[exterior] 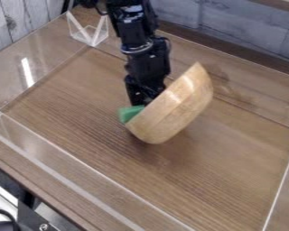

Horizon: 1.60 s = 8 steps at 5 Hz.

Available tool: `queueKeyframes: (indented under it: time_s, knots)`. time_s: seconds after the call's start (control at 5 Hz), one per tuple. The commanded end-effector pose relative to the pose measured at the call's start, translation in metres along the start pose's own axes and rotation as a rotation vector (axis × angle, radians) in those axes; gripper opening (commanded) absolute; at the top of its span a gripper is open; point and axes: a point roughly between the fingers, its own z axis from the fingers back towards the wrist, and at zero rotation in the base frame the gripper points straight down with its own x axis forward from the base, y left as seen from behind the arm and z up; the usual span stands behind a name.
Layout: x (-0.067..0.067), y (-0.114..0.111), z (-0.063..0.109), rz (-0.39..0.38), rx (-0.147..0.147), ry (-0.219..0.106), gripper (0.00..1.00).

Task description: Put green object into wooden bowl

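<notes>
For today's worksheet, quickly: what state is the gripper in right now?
Gripper: jaws closed, holding the green object against the tipped wooden bowl.

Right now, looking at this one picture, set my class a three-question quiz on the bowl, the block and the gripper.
1. True or false: the bowl sits flat on the table, rim level.
2. How much of the green block shows? A) all of it B) only a small corner by the bowl's rim C) none
3. Where is the gripper relative to the bowl?

Key
1. False: it is tipped up on its side.
2. B
3. At the bowl's open side, pointing down, holding the block.
</notes>
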Motion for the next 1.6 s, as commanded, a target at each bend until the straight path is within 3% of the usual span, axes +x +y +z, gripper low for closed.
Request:
queueKeyframes:
  time_s: [0.0,0.4,0.6,0.8,1.2,1.4]
  knots:
    - [0.014,-0.004,0.01,0.021,0.016,-0.036,1.0]
    - [0.011,-0.013,0.033,0.101,0.026,-0.068,1.0]
    - [0.011,-0.014,0.039,0.085,0.03,-0.069,1.0]
    - [0.013,-0.018,0.032,0.046,0.027,-0.056,0.0]
    - [-0.007,0.018,0.043,0.027,0.031,-0.049,0.0]
    - [0.004,0.012,0.049,0.024,0.031,-0.058,0.0]
